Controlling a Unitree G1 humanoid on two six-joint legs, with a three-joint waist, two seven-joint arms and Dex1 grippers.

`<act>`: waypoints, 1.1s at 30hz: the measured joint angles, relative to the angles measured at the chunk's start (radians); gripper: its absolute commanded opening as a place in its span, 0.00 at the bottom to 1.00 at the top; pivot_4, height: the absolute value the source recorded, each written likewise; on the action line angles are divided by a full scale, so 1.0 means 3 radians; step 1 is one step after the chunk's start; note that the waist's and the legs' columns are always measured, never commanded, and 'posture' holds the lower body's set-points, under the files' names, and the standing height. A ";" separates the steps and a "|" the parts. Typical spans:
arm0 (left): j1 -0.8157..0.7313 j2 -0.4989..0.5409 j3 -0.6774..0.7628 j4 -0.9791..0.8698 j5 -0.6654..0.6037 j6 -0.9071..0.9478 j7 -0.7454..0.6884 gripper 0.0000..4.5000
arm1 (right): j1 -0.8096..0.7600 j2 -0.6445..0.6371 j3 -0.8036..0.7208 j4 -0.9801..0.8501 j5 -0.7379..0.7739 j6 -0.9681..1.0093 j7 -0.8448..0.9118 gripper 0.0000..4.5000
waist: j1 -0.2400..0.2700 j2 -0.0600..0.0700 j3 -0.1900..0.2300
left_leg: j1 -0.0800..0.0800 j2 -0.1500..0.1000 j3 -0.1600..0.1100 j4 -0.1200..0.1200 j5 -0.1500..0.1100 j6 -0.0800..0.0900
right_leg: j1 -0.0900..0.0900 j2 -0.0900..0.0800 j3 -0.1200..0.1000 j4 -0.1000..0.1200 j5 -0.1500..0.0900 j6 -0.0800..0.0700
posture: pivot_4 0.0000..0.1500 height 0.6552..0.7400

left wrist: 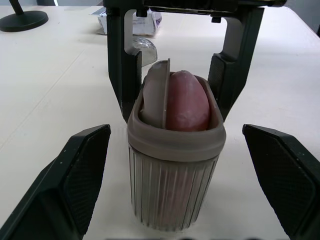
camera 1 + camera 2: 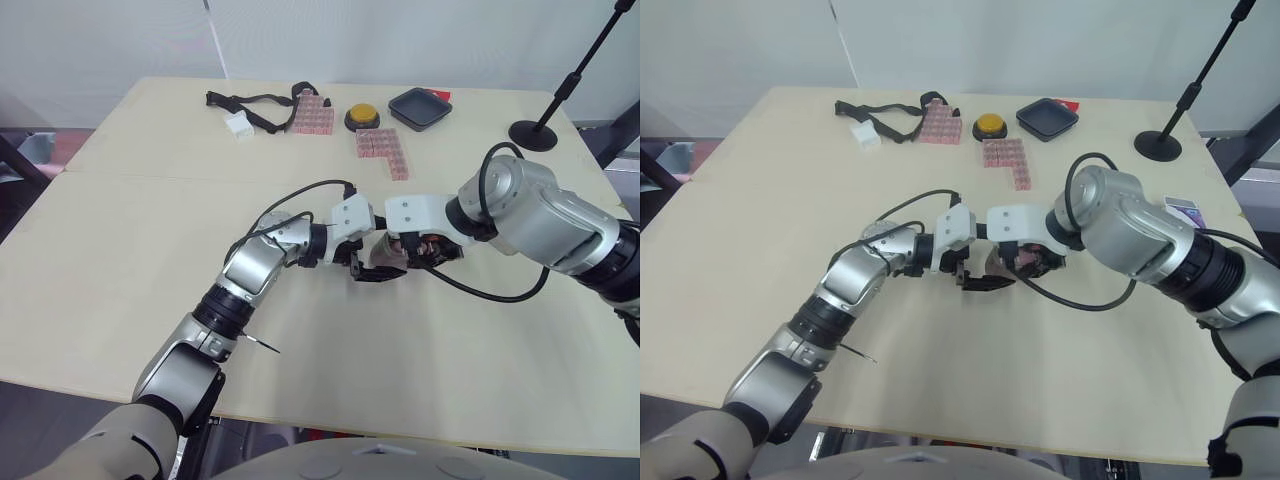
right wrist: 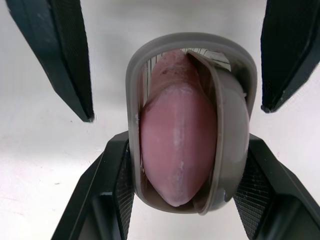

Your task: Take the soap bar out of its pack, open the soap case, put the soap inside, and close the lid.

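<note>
Left arm: yours is bent at the elbow and reaches to mid-surface [image 2: 150, 250]. The gripper [image 2: 372, 268] is spread wide either side of the case [image 1: 174, 192], not touching it.
Right arm: comes in opposite, gripper [image 2: 413, 248] clamped on the upright case.
Soap [image 1: 187, 102]: in the case, with the lid [image 1: 155, 95] wedged beside it.

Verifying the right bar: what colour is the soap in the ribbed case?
Pink soap bar, inside grey ribbed case; clearest in right wrist view.

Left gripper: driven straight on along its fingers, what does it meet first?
The soap case, between the left gripper's open fingers, clamped by the right gripper; fingers would likely pass either side, depth unclear.
</note>
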 measured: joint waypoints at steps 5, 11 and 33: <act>0.0000 0.0025 -0.0002 0.0031 0.0016 -0.0050 -0.0038 1.00 | 0.0010 0.0026 -0.0008 0.0000 -0.0035 -0.0004 0.0018 0.47 | -0.0001 0.0000 0.0000 | 0.0000 0.0000 0.0000 0.0001 0.0000 0.0000 | 0.0000 0.0000 0.0001 0.0002 0.0000 0.0000 | 1.00 1.00; -0.0002 0.0020 -0.0002 0.0097 0.0074 -0.0123 -0.0039 1.00 | 0.0046 0.0048 -0.0030 -0.0010 -0.0047 0.0017 0.0020 0.47 | -0.0001 0.0000 0.0000 | 0.0000 0.0000 0.0000 0.0002 0.0000 0.0001 | 0.0000 0.0000 0.0001 0.0003 0.0000 0.0000 | 1.00 1.00; -0.0018 -0.0062 -0.0027 0.0281 0.0210 -0.0307 -0.0075 0.47 | 0.0111 0.0098 -0.0069 -0.0002 -0.0060 -0.0017 0.0035 0.47 | 0.0000 0.0000 0.0000 | 0.0002 0.0000 0.0001 0.0006 0.0000 0.0002 | -0.0001 -0.0001 0.0003 0.0012 0.0000 0.0000 | 1.00 1.00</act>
